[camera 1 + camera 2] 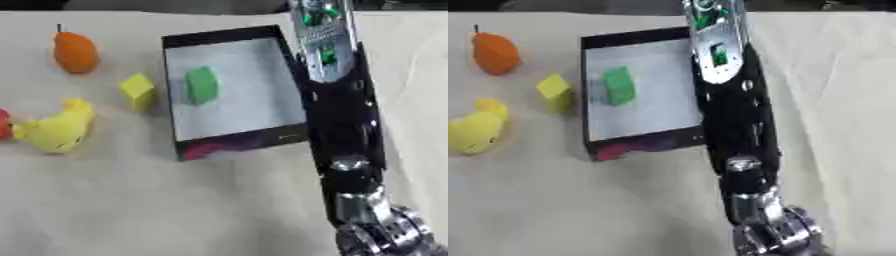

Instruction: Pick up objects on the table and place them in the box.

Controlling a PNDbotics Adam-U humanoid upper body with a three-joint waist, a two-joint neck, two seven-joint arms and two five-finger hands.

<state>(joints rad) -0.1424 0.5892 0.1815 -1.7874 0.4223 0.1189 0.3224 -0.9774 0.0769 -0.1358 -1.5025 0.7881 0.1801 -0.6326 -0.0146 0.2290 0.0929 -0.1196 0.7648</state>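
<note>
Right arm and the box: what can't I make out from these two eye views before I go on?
- Right hand: partly out of both views; the right arm runs off the top edge.
- Box: its right wall is covered by the arm.
- Red thing: cut by the left edge in the left eye view, absent from the right eye view.
- Left hand: in neither view.
- Green block in the box: blurred, so how it rests is unclear.

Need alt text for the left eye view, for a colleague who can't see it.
A green block lies inside the black-rimmed box on a beige table. Left of the box sit a yellow cube, an orange pear-shaped fruit and a yellow plush toy. The robot's right arm crosses the box's right side.
</note>
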